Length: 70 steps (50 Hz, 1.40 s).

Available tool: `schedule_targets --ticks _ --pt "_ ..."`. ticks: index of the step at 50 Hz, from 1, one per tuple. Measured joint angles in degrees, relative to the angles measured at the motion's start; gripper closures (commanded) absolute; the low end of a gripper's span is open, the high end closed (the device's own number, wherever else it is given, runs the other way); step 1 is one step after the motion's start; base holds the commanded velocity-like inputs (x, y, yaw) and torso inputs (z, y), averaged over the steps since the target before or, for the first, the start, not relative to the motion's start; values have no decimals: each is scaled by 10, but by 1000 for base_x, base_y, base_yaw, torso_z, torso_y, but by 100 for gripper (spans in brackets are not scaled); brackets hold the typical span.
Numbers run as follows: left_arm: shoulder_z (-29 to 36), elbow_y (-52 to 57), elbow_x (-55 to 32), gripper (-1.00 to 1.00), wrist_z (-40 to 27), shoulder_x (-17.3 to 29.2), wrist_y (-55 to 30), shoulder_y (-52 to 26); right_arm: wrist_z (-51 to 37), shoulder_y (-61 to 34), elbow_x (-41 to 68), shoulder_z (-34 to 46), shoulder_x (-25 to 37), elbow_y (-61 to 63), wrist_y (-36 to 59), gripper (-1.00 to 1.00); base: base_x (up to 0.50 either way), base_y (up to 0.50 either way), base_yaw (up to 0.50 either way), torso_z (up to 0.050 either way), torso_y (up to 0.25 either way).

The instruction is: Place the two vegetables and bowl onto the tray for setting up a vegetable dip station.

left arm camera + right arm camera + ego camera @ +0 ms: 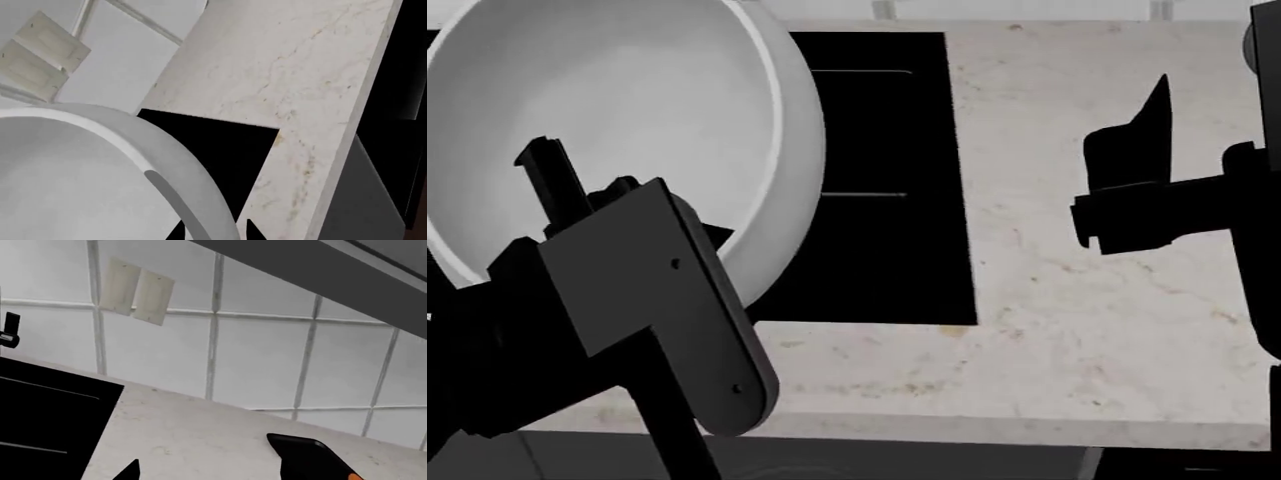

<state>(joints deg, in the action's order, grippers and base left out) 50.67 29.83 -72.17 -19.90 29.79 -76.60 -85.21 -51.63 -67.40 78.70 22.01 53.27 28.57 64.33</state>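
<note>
**Kid:** Why is the bowl (627, 130) up in the air?

**Helper:** The left gripper (213, 231) pinches its wall, one finger inside and one outside, so it can be carried. It hangs over a black patch in the counter (1094, 300).

**Kid:** Is that the tray?

**Helper:** I can't tell. It may be the sink.

**Kid:** And the right gripper (213, 460)?

**Helper:** Its fingers are spread wide and hold nothing. An orange tip (353, 476) peeks out near one finger, maybe the carrot. I see no cucumber.

The bowl (627, 120) looks smooth, matt white. Beside it, the countertop (1094, 300) looks like polished pale veined marble. Behind the countertop, the wall tiles (260, 360) look glossy white.
</note>
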Motion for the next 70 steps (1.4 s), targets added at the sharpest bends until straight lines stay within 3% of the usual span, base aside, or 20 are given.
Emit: schedule_targets --ticks 36,53,70 --pt "7 -14 -12 100 -1 -7 21 8 -8 -4 11 0 3 3 -1 -100 0 -500 0 0 1" --pt "-21 -25 -53 100 -68 -27 35 29 -13 6 14 -1 6 7 -8 -100 0 -500 0 0 1" --pt "-16 -85 -91 100 -77 -44 21 24 -19 10 23 -6 13 12 -13 -100 0 -500 0 0 1"
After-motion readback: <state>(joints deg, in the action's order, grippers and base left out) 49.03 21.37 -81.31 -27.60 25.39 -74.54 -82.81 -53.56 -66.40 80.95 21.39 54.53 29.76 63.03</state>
